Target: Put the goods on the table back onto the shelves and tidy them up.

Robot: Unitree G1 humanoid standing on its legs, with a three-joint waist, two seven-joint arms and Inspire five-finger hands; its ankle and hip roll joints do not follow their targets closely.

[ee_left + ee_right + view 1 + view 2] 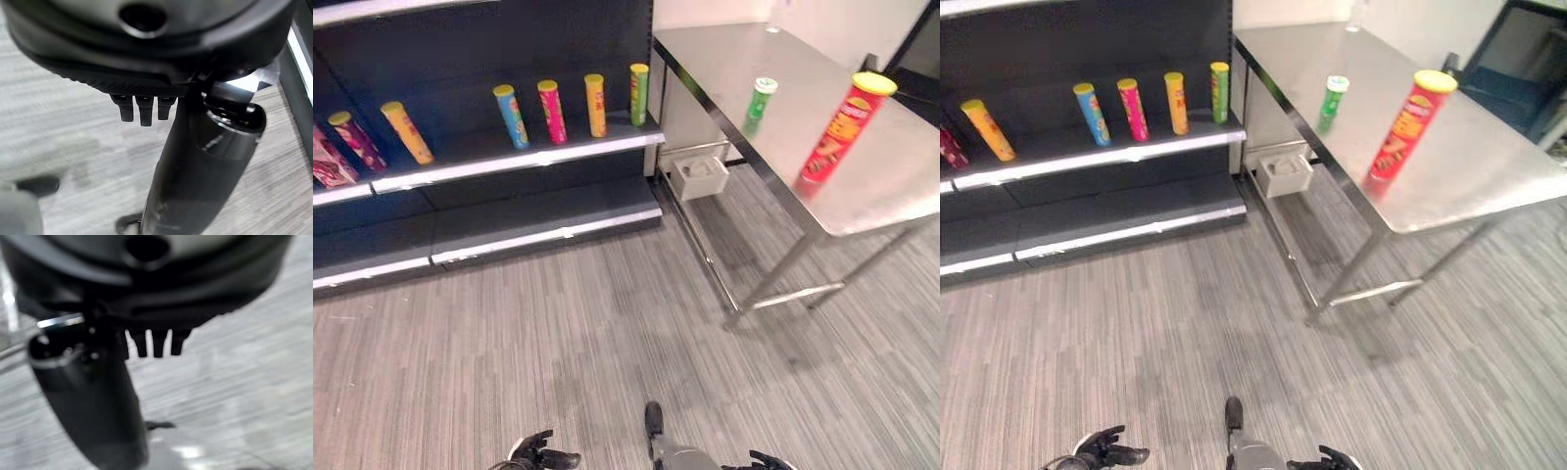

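Note:
Two goods stand on the steel table (901, 186) at the right: a tall red can with a yellow lid (847, 125) near its front edge and a shorter green can (760, 101) behind it. Several upright cans line the dark shelf (509, 157), among them a blue can (511, 117), a pink can (551, 111), an orange can (595, 105) and a green can (638, 94). My left hand (543, 453) and right hand (769, 460) hang low over the floor, far from table and shelf. Both are open and hold nothing, as the straight fingers (142, 108) and fingers (154, 343) show.
A lower shelf board (538, 220) lies bare under the row of cans. A white box (700, 176) sits on the floor under the table's near-left end. The table legs (773, 279) stand on grey striped carpet that stretches between me and the shelf.

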